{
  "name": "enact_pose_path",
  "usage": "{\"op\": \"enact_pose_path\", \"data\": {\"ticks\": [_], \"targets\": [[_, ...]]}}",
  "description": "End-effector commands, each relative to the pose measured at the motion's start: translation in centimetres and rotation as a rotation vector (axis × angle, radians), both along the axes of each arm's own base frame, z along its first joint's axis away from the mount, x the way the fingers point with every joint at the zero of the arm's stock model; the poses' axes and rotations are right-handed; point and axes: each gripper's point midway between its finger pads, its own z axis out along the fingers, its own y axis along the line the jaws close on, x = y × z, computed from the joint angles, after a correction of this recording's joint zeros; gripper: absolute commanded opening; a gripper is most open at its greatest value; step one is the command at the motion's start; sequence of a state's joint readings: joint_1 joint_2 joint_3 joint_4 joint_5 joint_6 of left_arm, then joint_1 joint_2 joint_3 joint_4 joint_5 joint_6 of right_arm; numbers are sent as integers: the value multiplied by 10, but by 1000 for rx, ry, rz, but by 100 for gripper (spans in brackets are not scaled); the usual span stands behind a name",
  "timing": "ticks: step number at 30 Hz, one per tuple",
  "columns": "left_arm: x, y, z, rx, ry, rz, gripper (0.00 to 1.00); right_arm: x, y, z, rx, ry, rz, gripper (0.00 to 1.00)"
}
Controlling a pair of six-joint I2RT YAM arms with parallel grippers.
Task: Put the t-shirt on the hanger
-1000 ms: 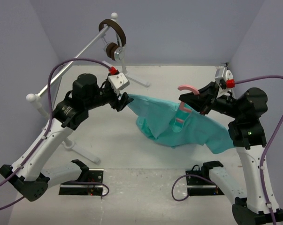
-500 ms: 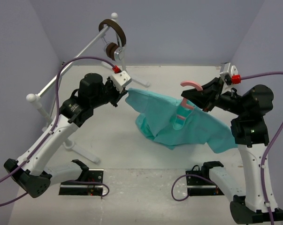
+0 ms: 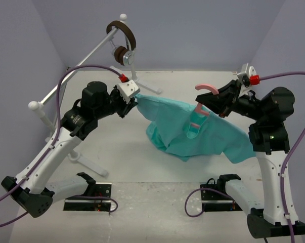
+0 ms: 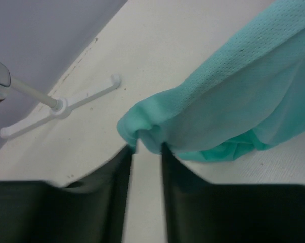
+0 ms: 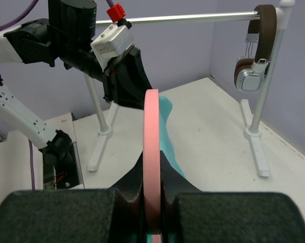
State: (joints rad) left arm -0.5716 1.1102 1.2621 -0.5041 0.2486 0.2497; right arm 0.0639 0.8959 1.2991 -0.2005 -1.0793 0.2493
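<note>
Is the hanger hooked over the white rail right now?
No, the hanger is clamped in the right gripper, with its hook in open air, far from the white rail.

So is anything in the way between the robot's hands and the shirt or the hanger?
Nothing visible is. The left gripper is closing on the t-shirt at its edge, and the right gripper is clamped on the hanger, whose lower part seems tucked into the shirt.

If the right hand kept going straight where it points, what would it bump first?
Probably the t-shirt stretched ahead of the right hand, then the left hand closing on it. Depth is hard to judge.
</note>
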Motion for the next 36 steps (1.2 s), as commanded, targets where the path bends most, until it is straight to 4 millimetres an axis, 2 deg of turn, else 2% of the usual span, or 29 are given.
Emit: {"op": "enact_pose_path", "data": {"ticks": [1, 3, 6, 10, 15, 18, 22, 26, 29, 30, 31, 32, 33, 34, 36], "targets": [[-2, -11, 6, -4, -5, -75, 7, -14, 1, 26, 8, -91, 28, 0], [-1, -12, 6, -4, -3, -79, 0, -14, 0, 25, 9, -88, 26, 0], [4, -7, 7, 4, -17, -41, 0, -11, -1, 25, 13, -85, 5, 0], [24, 24, 17, -2, -60, 191, 0, 0, -6, 25, 32, -65, -62, 0], [44, 61, 27, -37, -71, 450, 0, 28, -16, 19, 69, 5, -193, 0], [52, 78, 27, -60, -65, 538, 0, 37, -20, 15, 79, 28, -230, 0], [59, 96, 29, -102, -61, 609, 0, 37, -19, 13, 76, 31, -225, 0], [64, 104, 30, -140, -57, 643, 0, 36, -20, 12, 75, 29, -231, 0], [66, 96, 25, -129, -20, 615, 0, 35, -16, 8, 67, 46, -191, 0], [66, 94, 25, -127, -10, 606, 8, 35, -14, 7, 63, 53, -173, 0], [64, 81, 28, -144, 9, 532, 48, 35, -12, 4, 58, 63, -155, 0], [56, 63, 34, -168, 26, 426, 72, 35, -10, 2, 50, 75, -128, 0], [46, 47, 42, -192, 36, 321, 89, 34, -7, 1, 42, 84, -100, 0], [35, 34, 52, -218, 30, 221, 97, 33, -4, -2, 35, 89, -79, 0], [4, 6, 87, -294, -19, -17, 100, 35, 0, -8, 24, 99, -57, 0]]}}
